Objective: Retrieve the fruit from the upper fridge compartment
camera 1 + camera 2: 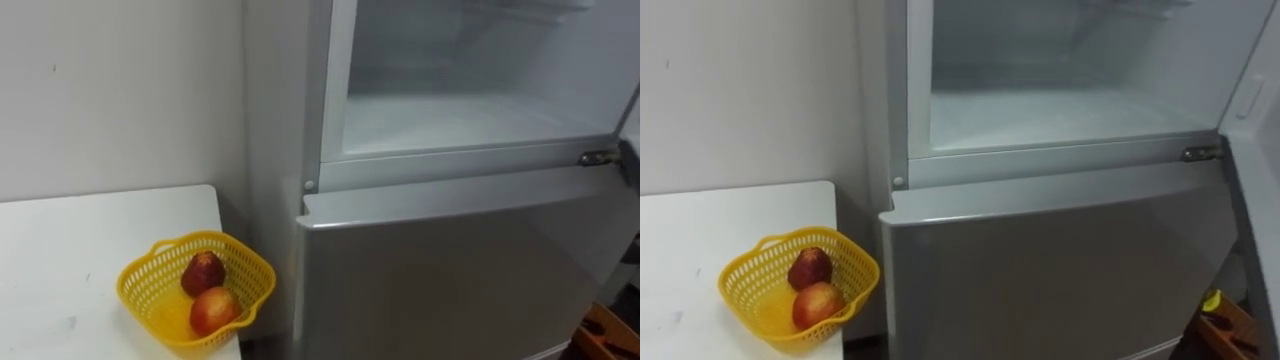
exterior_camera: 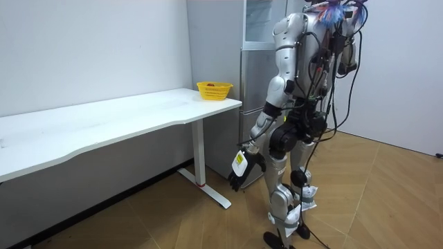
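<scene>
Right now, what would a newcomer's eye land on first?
The yellow basket holding two red fruits, at the corner of the white table beside the fridge. Then the open upper compartment, its shelf looking bare, above the shut lower door.

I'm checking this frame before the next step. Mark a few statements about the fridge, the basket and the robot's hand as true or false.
1. The upper fridge compartment stands open. True.
2. The lower fridge door is open too. False: it is shut.
3. The yellow basket holds three fruits. False: it holds two, a dark red fruit and a lighter red fruit.
4. The basket stands on the white table, left of the fridge. True.
5. The left hand grips a fruit. False: it hangs empty at the robot's side.
</scene>
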Controlling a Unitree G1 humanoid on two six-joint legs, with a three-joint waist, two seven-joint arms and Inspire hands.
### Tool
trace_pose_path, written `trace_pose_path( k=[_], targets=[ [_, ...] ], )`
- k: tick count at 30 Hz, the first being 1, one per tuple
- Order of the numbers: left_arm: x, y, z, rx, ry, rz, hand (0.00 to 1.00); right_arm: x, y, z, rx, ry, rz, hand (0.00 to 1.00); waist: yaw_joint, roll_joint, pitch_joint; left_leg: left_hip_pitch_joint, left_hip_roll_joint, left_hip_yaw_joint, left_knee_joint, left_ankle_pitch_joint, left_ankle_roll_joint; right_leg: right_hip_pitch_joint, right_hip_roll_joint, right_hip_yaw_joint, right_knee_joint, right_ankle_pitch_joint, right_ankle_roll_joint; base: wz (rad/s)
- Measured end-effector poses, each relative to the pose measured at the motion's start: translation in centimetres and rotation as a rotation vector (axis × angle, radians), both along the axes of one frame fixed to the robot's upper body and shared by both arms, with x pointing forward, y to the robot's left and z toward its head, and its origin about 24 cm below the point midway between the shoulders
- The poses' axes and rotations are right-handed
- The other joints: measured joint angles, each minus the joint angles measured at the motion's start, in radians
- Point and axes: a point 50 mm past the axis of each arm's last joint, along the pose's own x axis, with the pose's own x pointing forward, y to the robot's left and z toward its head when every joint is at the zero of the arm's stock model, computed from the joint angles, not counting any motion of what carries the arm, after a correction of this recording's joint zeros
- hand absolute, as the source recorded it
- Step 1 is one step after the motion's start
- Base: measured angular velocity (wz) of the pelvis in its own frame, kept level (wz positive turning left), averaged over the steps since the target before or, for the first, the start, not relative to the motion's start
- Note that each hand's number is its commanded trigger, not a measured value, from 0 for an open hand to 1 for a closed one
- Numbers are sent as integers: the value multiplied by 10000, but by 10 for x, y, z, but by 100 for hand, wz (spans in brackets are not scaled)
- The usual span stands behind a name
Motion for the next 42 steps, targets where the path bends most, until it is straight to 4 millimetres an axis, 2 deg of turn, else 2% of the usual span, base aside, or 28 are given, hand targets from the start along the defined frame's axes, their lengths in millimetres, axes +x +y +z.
trace_pose_path(
  k=[4,11,15,16,19,20,22,23,28,42],
  targets=[
    [0,-2,-1,-44,152,-132,0,5,6,0,-462,277,125,0,168,-26,-8,71,26,-12,58,1,-1,17,-17,-68,17,9,-21,1],
    [0,-2,-2,-87,179,-133,0,27,20,4,-613,528,1118,0,436,-16,-9,226,37,-86,89,3,-4,213,-41,-147,27,16,-29,3],
    [-2,-2,-2,-74,280,-104,0,36,29,6,-433,352,2047,0,485,-30,-13,216,15,-272,43,5,-6,293,-95,-384,-13,17,-29,14],
    [-4,-2,-2,-73,311,-102,0,38,30,7,-350,280,2245,0,490,-30,-22,222,16,-287,48,5,-6,318,-93,-397,-43,17,-28,12],
    [-6,-2,-2,-55,413,-99,0,42,36,8,-390,226,2780,0,629,19,-118,222,20,-354,77,14,-17,347,-93,-525,-126,38,-43,8],
    [-6,-2,-2,-58,431,-111,0,44,38,9,-427,208,2912,0,716,-9,-120,227,23,-344,82,18,-19,356,-95,-536,-124,39,-45,4],
    [-6,-2,-2,-46,482,-149,0,49,45,9,-490,244,3271,0,729,-51,-104,233,25,-385,106,20,-19,508,-104,-623,-152,40,-45,11],
    [-5,-2,-2,-27,459,-173,0,52,48,9,-555,310,3476,0,749,-93,-69,260,22,-388,118,20,-19,512,-113,-645,-183,39,-44,10],
    [0,-3,-1,30,405,-322,0,56,54,6,-667,516,3935,0,994,-158,-42,263,10,-452,121,19,-18,620,-124,-720,-391,36,-33,6],
    [1,-4,0,282,352,-475,0,57,55,5,-970,749,4111,0,1001,-44,-17,235,2,-561,56,19,-18,686,-127,-827,-460,49,-15,1]
  ],
)
